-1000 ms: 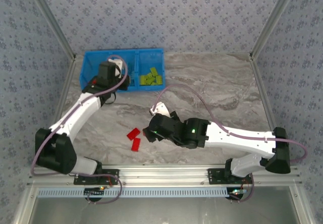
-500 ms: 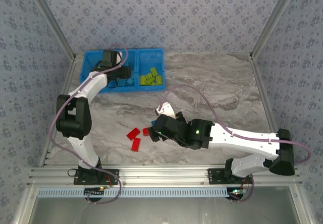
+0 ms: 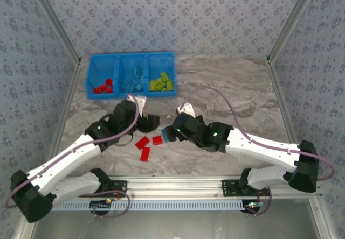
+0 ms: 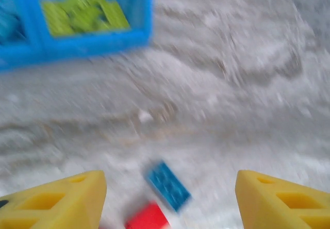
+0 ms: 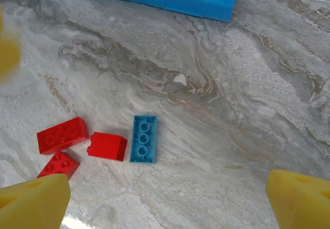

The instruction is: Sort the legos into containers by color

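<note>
**A:** That worktop (image 3: 232,93) looks like grey marbled stone with swirly veins. The containers (image 3: 129,95) are one glossy blue plastic tray of three boxy bins, up at 11 o'clock in the top view. The sorted legos (image 3: 135,83) go red, light blue, yellow-green from left to right.

**B:** Yep, and the loose ones sit around 7 o'clock from centre. The right wrist view is crisp: three red bricks (image 5: 62,135) and one blue brick (image 5: 144,138) just beside them, with its hollow underside facing up. The left wrist view is smeared, but it catches the yellow-green pile in the end bin.

**A:** What about the grippers?

**B:** The left gripper (image 4: 171,200) has its yellow wedge fingertips (image 4: 56,203) spread wide, pinching nothing. The right gripper (image 5: 167,200) is spread wide too and empty, with the blue brick just to its left in the top view.
</note>
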Controlling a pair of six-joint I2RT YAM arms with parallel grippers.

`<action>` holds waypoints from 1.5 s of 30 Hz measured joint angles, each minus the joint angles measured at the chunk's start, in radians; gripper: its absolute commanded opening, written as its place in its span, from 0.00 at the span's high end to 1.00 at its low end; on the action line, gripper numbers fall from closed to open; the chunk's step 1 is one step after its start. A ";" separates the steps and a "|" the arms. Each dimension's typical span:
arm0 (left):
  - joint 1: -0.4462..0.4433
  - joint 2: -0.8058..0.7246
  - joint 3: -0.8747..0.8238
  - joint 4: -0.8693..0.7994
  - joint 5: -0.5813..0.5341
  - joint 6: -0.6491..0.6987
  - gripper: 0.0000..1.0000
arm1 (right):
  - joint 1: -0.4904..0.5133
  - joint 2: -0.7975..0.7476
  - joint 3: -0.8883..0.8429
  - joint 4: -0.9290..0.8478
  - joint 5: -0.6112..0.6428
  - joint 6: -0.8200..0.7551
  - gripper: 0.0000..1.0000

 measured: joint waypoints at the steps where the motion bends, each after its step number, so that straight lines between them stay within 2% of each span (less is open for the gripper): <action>1: -0.036 -0.006 -0.012 -0.040 -0.027 -0.017 0.32 | -0.005 -0.009 -0.008 0.005 -0.006 0.006 0.00; 4: -0.086 -0.022 -0.072 -0.127 -0.082 -0.051 0.32 | -0.011 -0.033 -0.034 0.026 -0.024 0.024 0.00; 10: -0.076 -0.006 -0.209 -0.173 -0.131 -0.068 0.30 | -0.011 -0.043 -0.066 0.038 -0.063 0.045 0.00; 15: 0.047 0.029 -0.247 -0.106 -0.063 -0.043 0.25 | -0.011 -0.043 -0.066 0.039 -0.069 0.049 0.00; 18: 0.076 0.041 -0.252 -0.060 -0.024 -0.019 0.20 | -0.011 -0.043 -0.066 0.039 -0.069 0.049 0.00; 24: 0.167 0.134 -0.253 0.039 0.051 0.013 0.19 | -0.014 -0.043 -0.066 0.042 -0.072 0.050 0.00; 29: 0.190 0.227 -0.253 0.069 0.087 0.030 0.18 | -0.016 -0.042 -0.066 0.043 -0.078 0.056 0.00; 37: 0.199 0.314 -0.253 0.098 0.104 0.040 0.30 | -0.016 -0.035 -0.066 0.043 -0.082 0.068 0.00; 41: 0.206 0.331 -0.253 0.101 0.071 0.024 0.43 | -0.016 -0.029 -0.065 0.057 -0.111 0.065 0.00; 45: 0.213 0.332 -0.253 0.106 0.024 0.002 0.56 | -0.018 0.006 -0.064 0.108 -0.225 0.029 0.00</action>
